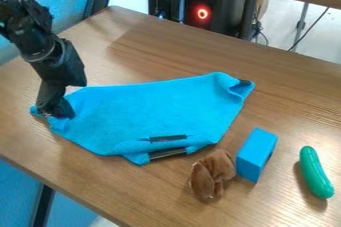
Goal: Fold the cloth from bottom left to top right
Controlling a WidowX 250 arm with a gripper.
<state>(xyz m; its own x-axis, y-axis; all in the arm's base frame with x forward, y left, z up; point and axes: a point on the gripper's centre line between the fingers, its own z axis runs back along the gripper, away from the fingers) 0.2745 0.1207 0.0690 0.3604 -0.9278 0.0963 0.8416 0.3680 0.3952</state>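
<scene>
One bright blue fabric cloth (156, 111), spread broadly; diagonal fold outstanding. One black two-finger gripper (56, 112) at its left corner; whether pinching, cannot tell.

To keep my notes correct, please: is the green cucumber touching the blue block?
Apart. In the camera view, a strip of table shows between the cucumber and the block.

Open passage over brown wooden tabletop (200, 47) beyond blue fabric cloth (153, 111). Nearer side: floppy brown plush toy (213, 172), blue rectangular block (255, 154) obstruct; gap before curved green plastic cucumber (314, 172).
</scene>
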